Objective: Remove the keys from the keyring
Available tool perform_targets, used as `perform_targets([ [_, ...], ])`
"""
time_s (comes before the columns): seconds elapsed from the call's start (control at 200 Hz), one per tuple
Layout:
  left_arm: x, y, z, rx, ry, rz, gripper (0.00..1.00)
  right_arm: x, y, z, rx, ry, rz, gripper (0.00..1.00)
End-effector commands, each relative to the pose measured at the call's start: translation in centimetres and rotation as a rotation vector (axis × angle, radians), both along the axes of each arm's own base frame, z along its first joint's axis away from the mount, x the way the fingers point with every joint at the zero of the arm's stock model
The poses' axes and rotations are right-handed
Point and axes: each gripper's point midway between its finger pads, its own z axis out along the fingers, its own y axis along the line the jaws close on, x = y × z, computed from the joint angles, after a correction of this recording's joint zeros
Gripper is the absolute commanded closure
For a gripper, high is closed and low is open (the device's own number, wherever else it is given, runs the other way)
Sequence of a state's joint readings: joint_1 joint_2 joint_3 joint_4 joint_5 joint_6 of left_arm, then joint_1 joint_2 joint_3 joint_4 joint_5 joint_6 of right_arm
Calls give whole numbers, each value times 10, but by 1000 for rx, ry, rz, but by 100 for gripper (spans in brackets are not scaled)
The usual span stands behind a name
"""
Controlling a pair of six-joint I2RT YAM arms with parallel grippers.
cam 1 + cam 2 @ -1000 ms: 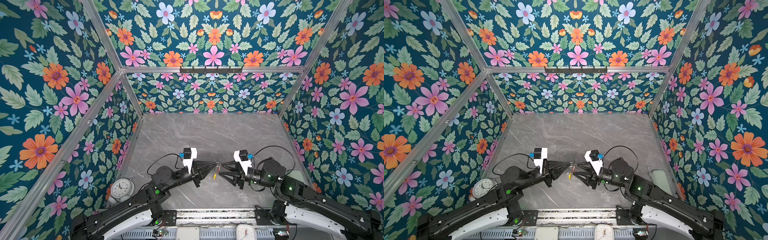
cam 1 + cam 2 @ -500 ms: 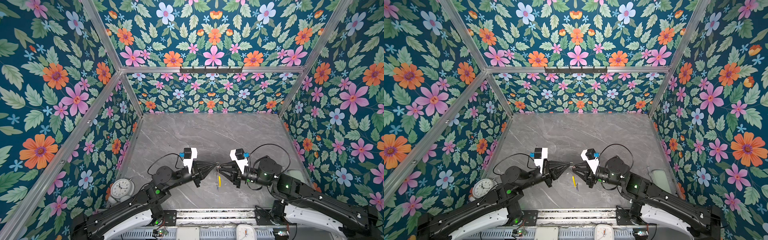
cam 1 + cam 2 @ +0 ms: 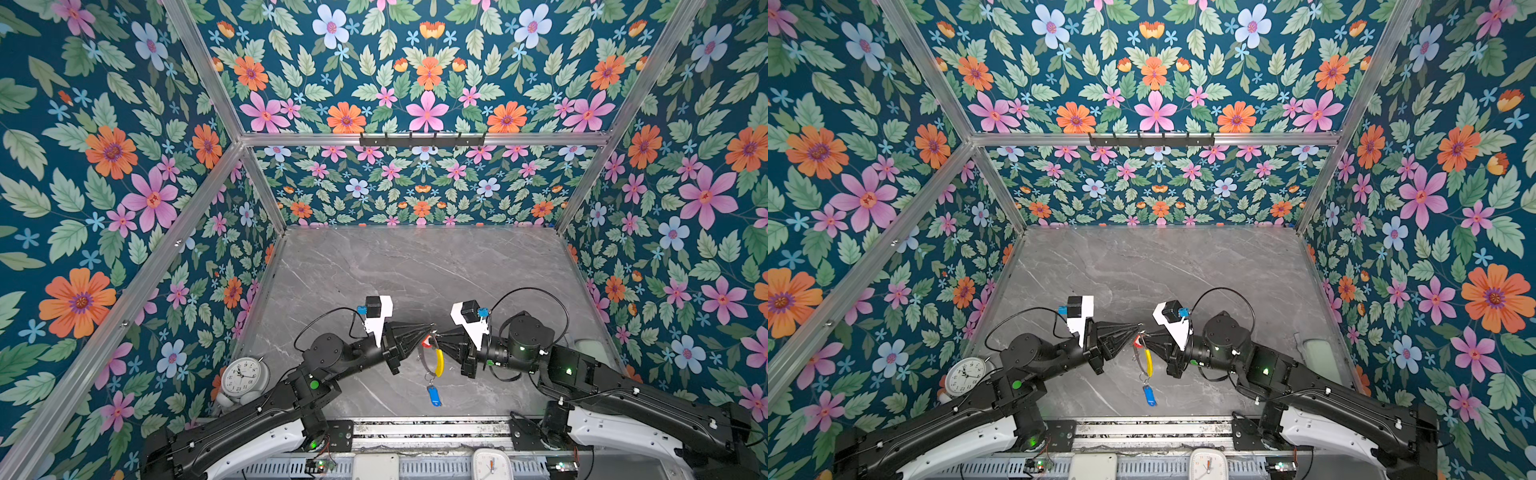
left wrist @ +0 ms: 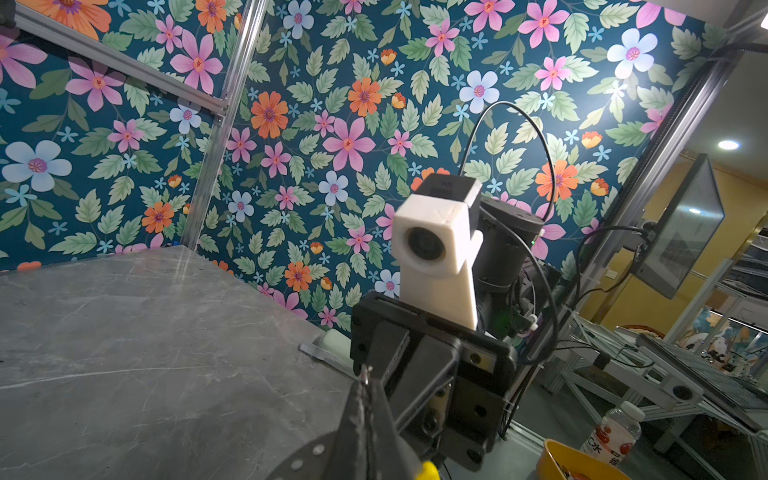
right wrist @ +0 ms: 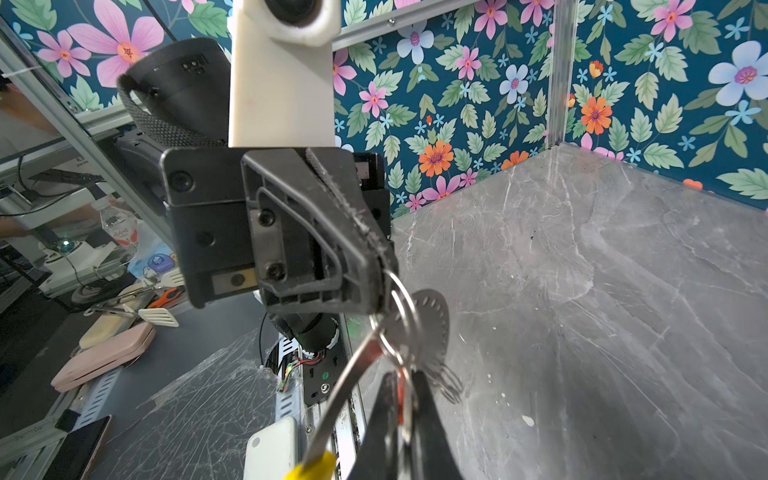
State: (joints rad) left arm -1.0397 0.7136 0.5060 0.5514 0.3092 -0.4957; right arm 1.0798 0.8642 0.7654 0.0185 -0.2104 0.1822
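Note:
The keyring (image 3: 420, 360) hangs above the grey table between both grippers, its yellow sleeve (image 3: 439, 362) on the right side of the hoop. My left gripper (image 3: 431, 328) is shut on the hoop's top; in the left wrist view its jaws (image 4: 365, 380) are pressed together. My right gripper (image 3: 437, 335) is shut on the red tag (image 5: 400, 390) of one of the keys (image 5: 432, 328), whose round silver head sticks out past the jaws. The blue tag (image 3: 433, 395) dangles lowest, with its small key (image 3: 428, 376) just above. Both top views show the same, with the yellow sleeve (image 3: 1148, 361) there too.
A white alarm clock (image 3: 243, 375) stands at the table's near left corner. A pale flat object (image 3: 587, 345) lies by the right wall. Floral walls close three sides. A second clock (image 3: 490, 463) sits on the front rail.
My right gripper has moved left to the keyring and shut on the red tag. The hoop has swung a little, and the yellow sleeve hangs lower. The left gripper stayed put.

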Motion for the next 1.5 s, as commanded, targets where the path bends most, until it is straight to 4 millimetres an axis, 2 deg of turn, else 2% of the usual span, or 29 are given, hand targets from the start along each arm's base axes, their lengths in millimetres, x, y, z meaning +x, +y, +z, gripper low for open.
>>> perform_targets([
  [0.0, -1, 5, 16, -65, -22, 6, 100, -6, 3, -11, -40, 22, 40, 100],
  [0.205, -6, 1, 13, -25, -25, -26, 100, -7, -3, -15, -62, 31, 26, 100],
  [0.3, -9, 0, 10, 2, -25, -43, 100, -8, -14, -10, -66, 17, 2, 84],
  [0.385, -11, 0, 8, 13, -24, -54, 100, -11, -28, 2, -58, -18, -14, 69],
  [0.445, -13, 0, 7, 14, -26, -60, 100, -15, -36, 13, -52, -36, -10, 63],
  [0.565, -16, 0, 9, 4, -36, -77, 100, -20, -43, 41, 29, -68, -1, 57],
  [0.73, -21, -2, 14, -18, -49, -110, 100, -23, -31, 64, 132, -24, 84, 54],
  [0.85, -23, -2, 15, -24, -53, -123, 100, -19, -26, 67, 161, 9, 114, 60],
  [1.0, -24, -1, 14, -33, -55, -128, 100, -18, -18, 60, 155, 39, 135, 68],
  [1.415, -26, -1, 14, -35, -59, -137, 100, -17, -15, 46, 143, 85, 148, 100],
  [1.495, -26, -2, 14, -32, -54, -141, 100, -17, -16, 44, 136, 90, 147, 100],
])
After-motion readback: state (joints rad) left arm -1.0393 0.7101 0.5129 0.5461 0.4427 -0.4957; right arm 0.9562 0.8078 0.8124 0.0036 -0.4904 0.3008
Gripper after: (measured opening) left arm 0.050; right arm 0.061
